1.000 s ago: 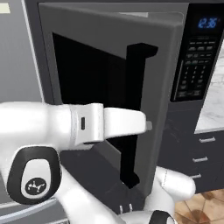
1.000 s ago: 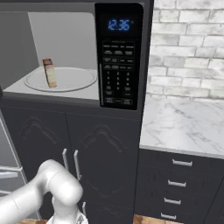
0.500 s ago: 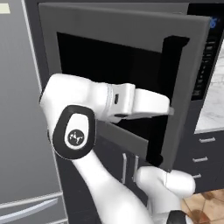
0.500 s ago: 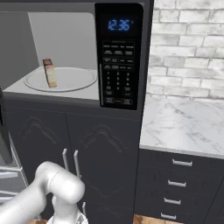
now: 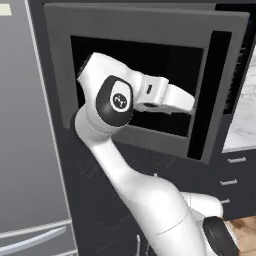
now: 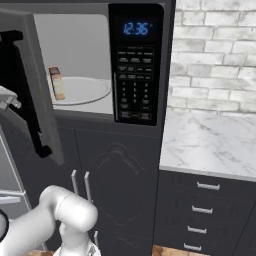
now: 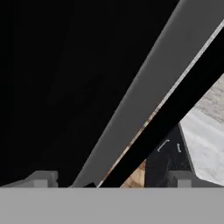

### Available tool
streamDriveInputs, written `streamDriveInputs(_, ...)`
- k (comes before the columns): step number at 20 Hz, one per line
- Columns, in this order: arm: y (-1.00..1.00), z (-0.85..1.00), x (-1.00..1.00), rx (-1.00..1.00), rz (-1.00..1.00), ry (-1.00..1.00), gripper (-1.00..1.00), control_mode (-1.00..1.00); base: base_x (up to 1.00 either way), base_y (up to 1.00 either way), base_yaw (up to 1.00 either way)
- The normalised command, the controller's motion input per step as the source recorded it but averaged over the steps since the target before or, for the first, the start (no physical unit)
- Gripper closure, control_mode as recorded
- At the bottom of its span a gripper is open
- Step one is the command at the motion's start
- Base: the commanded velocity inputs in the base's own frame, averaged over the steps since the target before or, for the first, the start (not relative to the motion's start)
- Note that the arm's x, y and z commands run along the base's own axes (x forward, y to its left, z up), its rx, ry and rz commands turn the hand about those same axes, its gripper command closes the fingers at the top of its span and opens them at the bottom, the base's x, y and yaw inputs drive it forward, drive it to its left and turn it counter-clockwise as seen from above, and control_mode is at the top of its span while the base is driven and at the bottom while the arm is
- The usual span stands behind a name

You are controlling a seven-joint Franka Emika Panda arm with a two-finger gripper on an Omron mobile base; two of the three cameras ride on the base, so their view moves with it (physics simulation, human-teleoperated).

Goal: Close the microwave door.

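the gripper [image 7: 111,177] sits right up against the outer face of the microwave door [image 5: 150,75]. in the hand view its two grey fingertips [image 7: 41,178] stand well apart at the lower edge, with nothing between them; the gripper is released and grasps nothing. directly ahead of the fingertips lies the dark window [image 7: 57,78] of the door, and beyond it, toward the right fingertip, the grey door frame runs as a diagonal band, followed by the long black bar handle [image 7: 175,109]. past the handle, further to the right of the gripper, a pale marble counter [image 7: 205,140] and dark drawers with small silver pulls are visible.

in the left base view the white forearm reaches across the door window, with the hand end close to the handle [image 5: 212,95] side of the panel. whether the fingertips touch the panel cannot be told.

in the right base view the door [image 6: 35,95] stands partly open, hinged at the left of the microwave [image 6: 135,65], its handle facing outward. behind the door, on the far side from the gripper, the pale interior shows a round glass turntable [image 6: 82,90] with a small upright carton [image 6: 57,82] on it. the black keypad panel [image 6: 135,82] with a blue display [image 6: 136,28] lies to the right of the cavity. dark cabinet doors [image 6: 115,195] with slim silver handles are below the microwave.
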Motion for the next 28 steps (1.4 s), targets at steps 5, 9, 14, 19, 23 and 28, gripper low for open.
streamDriveInputs(5, -0.09, -0.05, 1.0, 0.19, 0.02, -0.2, -1.0, -1.0, 0.0, 0.0, 0.0)
streamDriveInputs(9, -0.05, -0.04, 1.0, 0.18, 0.08, -0.3, -1.0, -1.0, 0.0, 0.0, 0.0)
streamDriveInputs(14, -0.13, -0.07, 0.97, 0.19, 0.11, -0.35, -1.0, -1.0, 0.0, 0.0, 0.0)
streamDriveInputs(19, -0.04, -0.09, 0.82, 0.15, 0.1, -0.35, -1.0, -1.0, 0.0, 0.0, 0.0)
streamDriveInputs(23, 0.0, -0.07, 0.79, 0.1, 0.04, -0.25, -1.0, -1.0, 0.0, 0.0, 0.0)
streamDriveInputs(28, 0.0, -0.02, 0.71, 0.06, 0.04, -0.15, -1.0, -1.0, 0.0, 0.0, 0.0)
